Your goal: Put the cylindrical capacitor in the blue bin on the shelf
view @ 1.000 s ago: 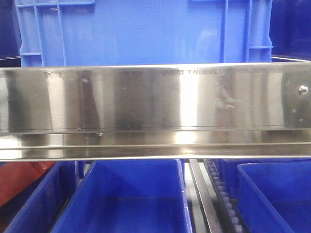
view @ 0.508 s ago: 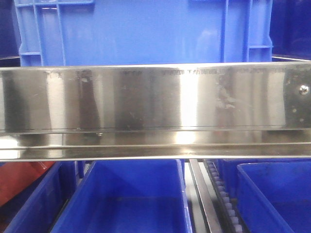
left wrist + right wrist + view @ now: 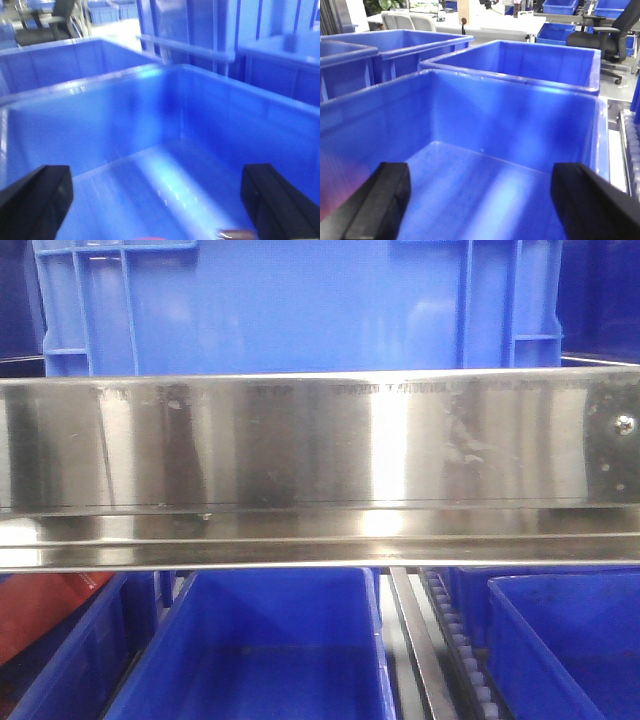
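My left claw (image 3: 155, 200) and right claw (image 3: 480, 200) gape wide over a deep, glossy blue bin (image 3: 520, 125). Behind the shelf (image 3: 320, 440) rail sit more bins; the capacitor isn't discernible.

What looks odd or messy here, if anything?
Nothing stands out. The blue bins sit straight in their lanes behind the steel front rail, which shows only faint smudges. Both the left gripper and right gripper are open over bins.
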